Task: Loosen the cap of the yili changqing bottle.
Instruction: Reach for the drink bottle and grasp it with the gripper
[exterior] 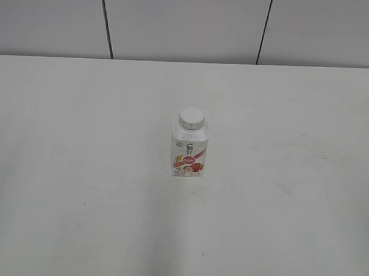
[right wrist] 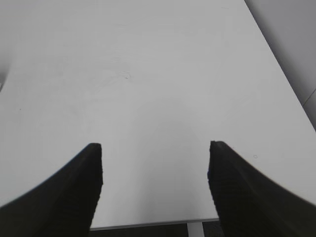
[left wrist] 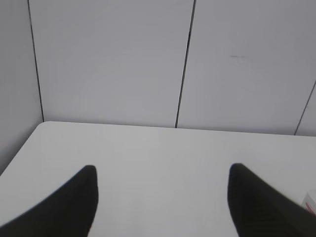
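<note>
- My left gripper stood with its jaws apart, nothing between them; only bare tabletop lay ahead of it, with the wall panels beyond.
- My right gripper likewise stood with its jaws apart and empty, angled down over bare tabletop.
- The yili changqing bottle stood upright on the tabletop, well apart from both of my grippers; neither gripper appeared in the exterior view.
- A small pink-and-white patch at the far right edge of the left wrist view, just past my right-hand finger, may have been the bottle label; it was too small to confirm.
- The cap sat on the neck of the bottle and looked level and fully seated. Whether it was tight could not be read from the pictures.
- Task status, as judged: no step done. The bottle was not held and the cap was not touched.
- Remaining, as judged: bring one gripper to the bottle body and clamp it steady; bring the other down over the ribbed rim of the cap, close on it, and turn to loosen.
</note>
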`<act>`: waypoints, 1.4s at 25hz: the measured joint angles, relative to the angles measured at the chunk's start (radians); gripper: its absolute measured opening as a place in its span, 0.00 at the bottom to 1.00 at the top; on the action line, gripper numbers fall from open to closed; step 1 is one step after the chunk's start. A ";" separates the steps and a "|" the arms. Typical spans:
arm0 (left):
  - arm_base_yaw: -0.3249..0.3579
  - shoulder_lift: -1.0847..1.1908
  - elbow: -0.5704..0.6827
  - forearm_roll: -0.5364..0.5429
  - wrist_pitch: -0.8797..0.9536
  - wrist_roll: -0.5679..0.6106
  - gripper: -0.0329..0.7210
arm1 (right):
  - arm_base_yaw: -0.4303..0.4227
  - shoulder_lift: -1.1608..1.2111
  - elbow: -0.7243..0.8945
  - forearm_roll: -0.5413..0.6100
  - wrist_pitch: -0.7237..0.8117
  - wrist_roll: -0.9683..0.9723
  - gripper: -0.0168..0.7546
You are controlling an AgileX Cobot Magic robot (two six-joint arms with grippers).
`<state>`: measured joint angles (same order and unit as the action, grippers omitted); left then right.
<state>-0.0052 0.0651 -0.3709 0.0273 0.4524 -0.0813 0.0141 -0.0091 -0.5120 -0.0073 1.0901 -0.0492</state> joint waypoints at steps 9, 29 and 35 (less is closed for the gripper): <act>0.000 0.169 0.076 0.002 -0.279 0.000 0.71 | 0.000 0.000 0.000 0.000 0.000 0.000 0.71; 0.000 0.782 0.076 0.064 -0.861 0.000 0.71 | 0.000 0.000 0.000 0.000 0.000 0.000 0.71; 0.000 0.988 0.076 0.053 -1.056 0.000 0.68 | 0.000 0.000 0.000 0.000 0.000 0.000 0.71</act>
<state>-0.0052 1.0531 -0.2952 0.0801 -0.6036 -0.0813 0.0141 -0.0091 -0.5120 -0.0073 1.0901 -0.0492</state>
